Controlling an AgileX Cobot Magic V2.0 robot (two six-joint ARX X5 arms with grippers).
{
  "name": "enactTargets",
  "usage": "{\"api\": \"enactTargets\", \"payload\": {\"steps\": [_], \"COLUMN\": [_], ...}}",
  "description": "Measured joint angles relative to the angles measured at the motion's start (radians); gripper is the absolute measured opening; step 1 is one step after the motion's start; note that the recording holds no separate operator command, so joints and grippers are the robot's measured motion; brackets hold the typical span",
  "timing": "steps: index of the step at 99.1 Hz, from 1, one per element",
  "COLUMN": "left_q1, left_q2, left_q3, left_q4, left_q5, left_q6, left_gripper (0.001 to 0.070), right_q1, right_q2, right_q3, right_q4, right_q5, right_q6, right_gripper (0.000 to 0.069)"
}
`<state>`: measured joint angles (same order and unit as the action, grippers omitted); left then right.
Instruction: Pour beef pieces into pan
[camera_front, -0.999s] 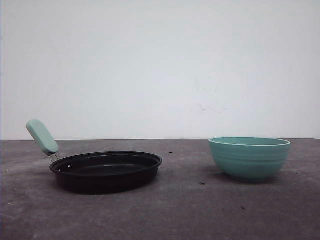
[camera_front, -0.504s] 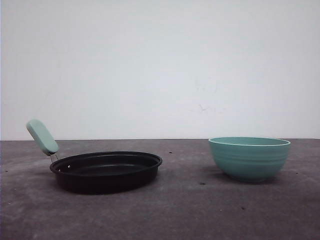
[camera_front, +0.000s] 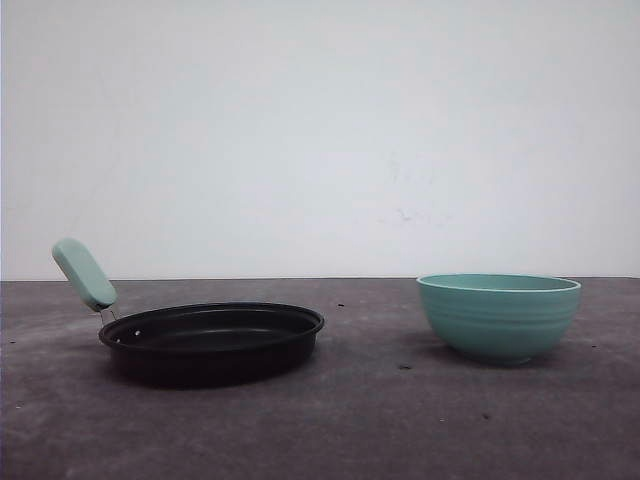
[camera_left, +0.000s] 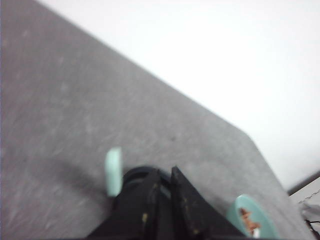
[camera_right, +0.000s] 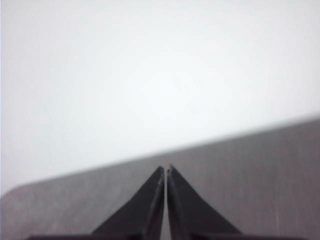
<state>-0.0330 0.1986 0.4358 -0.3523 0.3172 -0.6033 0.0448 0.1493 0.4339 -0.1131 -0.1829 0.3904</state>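
Grey tabletop (camera_front: 380, 420) stretches ahead of me, with a plain white wall (camera_front: 320, 130) behind it. On the left sits the pan (camera_front: 212, 341), its mint handle (camera_front: 84, 274) tilted up and away. Well apart on the right stands the teal bowl (camera_front: 499, 316), and from my left wrist I glimpse beef pieces (camera_left: 246, 220) inside it. My left claw (camera_left: 164, 182) is pressed shut, holding nothing. My right claw (camera_right: 165, 172) is also pinched together, empty, above the table.

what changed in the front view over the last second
Nothing visibly changed. The pan and the bowl sit in the same places on the table, apart from each other, and neither has been touched.
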Motion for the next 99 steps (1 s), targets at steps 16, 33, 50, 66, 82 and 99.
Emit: {"api": "enactTargets", "payload": {"steps": [16,33,50,66,82,99], "left_q1": [0.0,-0.002,-0.007,-0.031,-0.051,-0.051], "left_q2": [0.225,0.425,0.573,0.643,0.647,0.645], "left_q3": [0.289,0.608,0.868,0.976,0.975,0.975], "left_q4": [-0.074,-0.127,-0.22,-0.275,-0.301,-0.298], "left_q5": [0.033,0.066,0.069,0.073,0.074,0.074], "left_q6": [0.106,0.163,0.22,0.233,0.237,0.238], "left_gripper": [0.0013,0.0013,0.0013,0.0026,0.0306,0.0539], "right_q1": [0.0,0.0,0.0,0.002,0.002,0.002], "right_q2": [0.179,0.35,0.461,0.502,0.503,0.503], "right_q3": [0.266,0.52,0.721,0.794,0.794,0.794], "right_q4": [-0.142,-0.275,-0.394,-0.426,-0.433,-0.433], "right_q5": [-0.001,-0.021,-0.027,-0.026,-0.026,-0.026], "right_q6": [-0.07,-0.12,-0.159,-0.2,-0.208,-0.21], "right_gripper": [0.0009,0.0009,0.0009,0.0024,0.0275,0.0552]}}
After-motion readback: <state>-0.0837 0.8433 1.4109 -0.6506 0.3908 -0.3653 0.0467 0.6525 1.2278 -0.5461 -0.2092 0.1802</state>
